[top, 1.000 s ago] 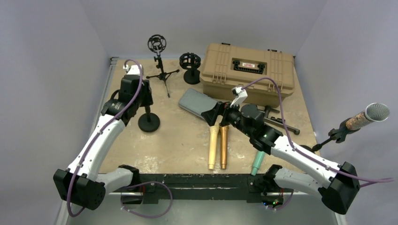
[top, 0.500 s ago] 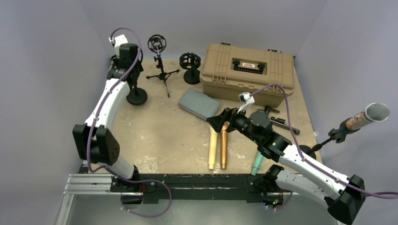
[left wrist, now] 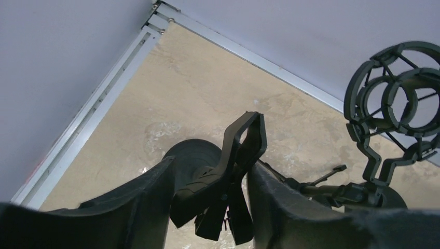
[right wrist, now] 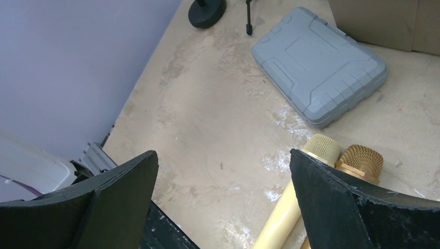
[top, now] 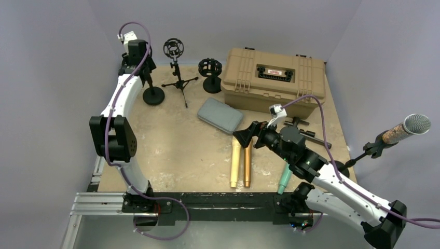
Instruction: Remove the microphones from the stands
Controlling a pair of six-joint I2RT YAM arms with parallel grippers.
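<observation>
A microphone (top: 410, 127) with a silver mesh head and a brown body sits in the clip of a black stand (top: 374, 147) at the far right edge, away from both grippers. My left gripper (top: 138, 70) is at the far left corner, opening around the clip (left wrist: 244, 145) of a second, empty black stand with a round base (top: 153, 96). In the left wrist view my left gripper (left wrist: 212, 166) flanks that clip above the base (left wrist: 192, 153). My right gripper (top: 244, 136) is open and empty above two gold microphones (top: 241, 163); in its wrist view my right gripper (right wrist: 223, 155) has wide jaws.
A tan hard case (top: 273, 78) stands at the back. A grey case (top: 220, 115) lies mid-table. A shock mount on a tripod (top: 174, 49) and another shock mount (top: 210, 67) stand at the back. A teal microphone (top: 284, 179) lies near the front.
My left arm has carried the empty black stand from mid-left to the far left corner. My right arm has drawn back a little toward the near right, its gripper still open.
</observation>
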